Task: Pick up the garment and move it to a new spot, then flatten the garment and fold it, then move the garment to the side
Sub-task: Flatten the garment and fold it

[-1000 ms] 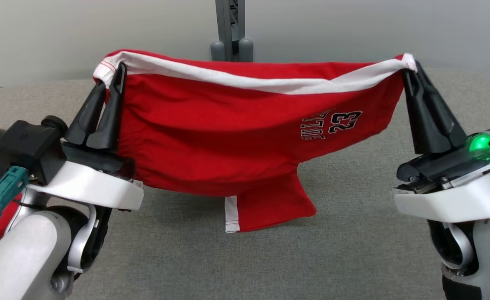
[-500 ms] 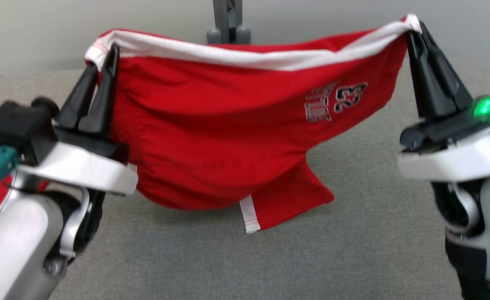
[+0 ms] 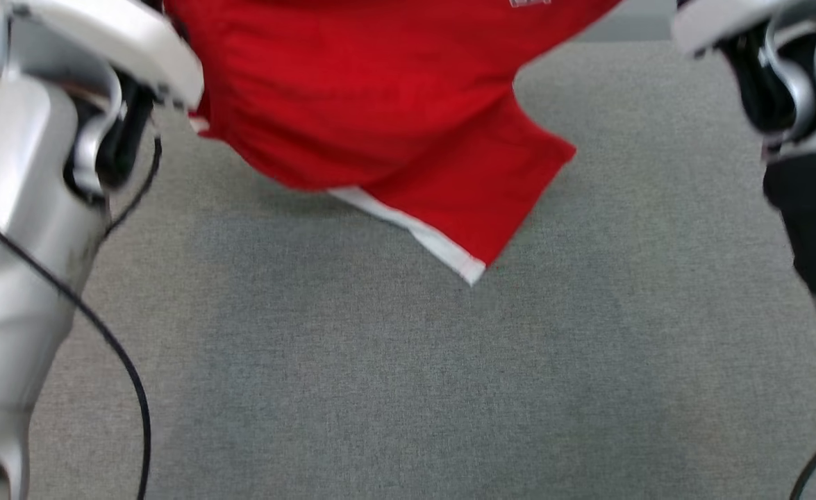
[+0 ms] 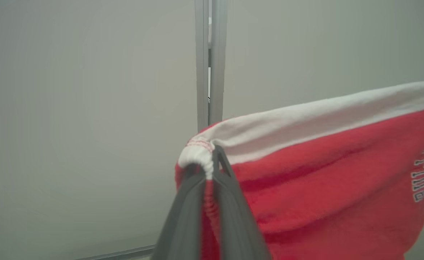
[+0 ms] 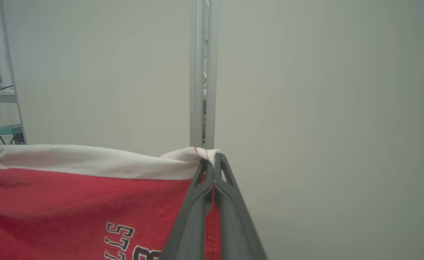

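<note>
Two band corners of the garment [image 3: 380, 104] were clamped in the left gripper [image 4: 213, 157] and right gripper [image 5: 213, 160], hanging it over the table [image 3: 380, 389]. Soft and light, it sagged between them; those corners seemed the best hold.

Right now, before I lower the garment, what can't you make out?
Head view: top of the garment, cut off by the upper edge; whether its white-trimmed corner touches the table.
Left wrist view: lettering blurred, cut off by the right edge.
Right wrist view: lettering cut off by the bottom edge.
</note>
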You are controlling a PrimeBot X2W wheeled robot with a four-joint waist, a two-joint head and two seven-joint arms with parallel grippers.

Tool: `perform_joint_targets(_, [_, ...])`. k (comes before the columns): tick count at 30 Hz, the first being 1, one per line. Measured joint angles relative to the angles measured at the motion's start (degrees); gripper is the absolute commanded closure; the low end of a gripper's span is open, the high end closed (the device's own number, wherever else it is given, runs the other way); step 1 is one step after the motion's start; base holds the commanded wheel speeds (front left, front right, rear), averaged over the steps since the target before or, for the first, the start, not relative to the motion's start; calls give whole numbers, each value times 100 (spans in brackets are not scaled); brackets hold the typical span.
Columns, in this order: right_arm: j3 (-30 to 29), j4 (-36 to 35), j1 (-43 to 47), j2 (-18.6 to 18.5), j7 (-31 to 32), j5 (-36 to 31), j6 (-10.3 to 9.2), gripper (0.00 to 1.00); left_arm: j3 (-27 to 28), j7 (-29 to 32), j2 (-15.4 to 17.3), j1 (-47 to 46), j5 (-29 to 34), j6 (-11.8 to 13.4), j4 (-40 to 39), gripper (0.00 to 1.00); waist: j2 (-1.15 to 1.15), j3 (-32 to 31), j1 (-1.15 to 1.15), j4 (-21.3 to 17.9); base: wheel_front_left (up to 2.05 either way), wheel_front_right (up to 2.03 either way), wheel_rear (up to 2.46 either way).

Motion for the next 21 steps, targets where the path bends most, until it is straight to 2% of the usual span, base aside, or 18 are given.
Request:
perform_joint_targets(4, [230,1225,-1026,30,-97,70,1,100,-2,4,-423,-972,-126,-399,1367,100,0,207,0,-3,0,0,0])
perform_joint_targets(5, [283,1788,-1469,42,-222,73,1,100,-11,-48,-623,-1405,-140,-594,1993,100,0,284,0,11,0,0,0])
perform_joint_targets(9, [325,2655,-2356,126,-576,88,1,100,64,-361,-870,-2201,-180,-916,2934,100,0,429,0,14,0,0,0])
perform_joint_targets(15, [361,3535,-3189,389,-942,115,10,100,89,-746,-914,-2814,-180,-1248,3969,100,0,632,0,-102,0,0,0])
perform_joint_targets(21, [582,3925,-3179,492,-1090,285,9,100,21,-994,-1127,-2860,-283,-1437,4545,100,0,879,0,-132,0,0,0])
